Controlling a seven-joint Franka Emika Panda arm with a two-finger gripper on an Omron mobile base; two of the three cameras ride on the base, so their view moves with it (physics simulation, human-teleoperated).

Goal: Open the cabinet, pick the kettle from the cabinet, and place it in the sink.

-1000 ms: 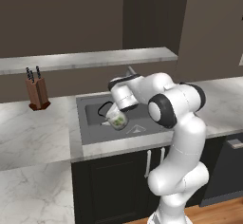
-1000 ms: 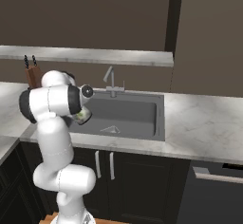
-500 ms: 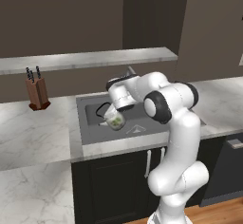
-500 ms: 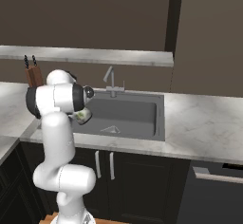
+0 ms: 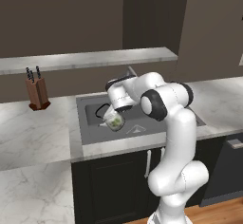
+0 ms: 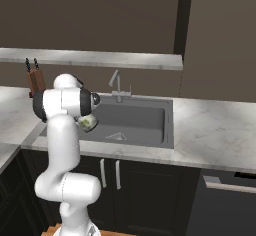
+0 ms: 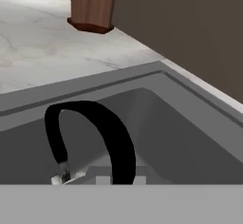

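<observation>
The kettle (image 5: 114, 120), small and white with green leaves, hangs tilted just under my gripper (image 5: 116, 113), which is shut on it. It hovers over the left part of the grey sink (image 5: 88, 123), above the basin floor. In the right base view the kettle (image 6: 88, 123) peeks out beside my forearm, in front of the sink (image 6: 145, 122). In the hand view, the kettle's thin black arched handle (image 7: 99, 133) stands in front of the sink's grey wall (image 7: 185, 137). A dark tall panel (image 5: 154, 14) rises above the shelf; I cannot tell if it is the cabinet.
A wooden knife block (image 5: 37, 94) stands on the white marble counter left of the sink. The faucet (image 6: 116, 85) rises at the sink's back edge, under a marble shelf (image 5: 85, 59). Black base cabinets (image 6: 150, 180) sit below.
The kettle has drifted a little to the left over the basin, still held. The arm's elbow has swung slightly.
</observation>
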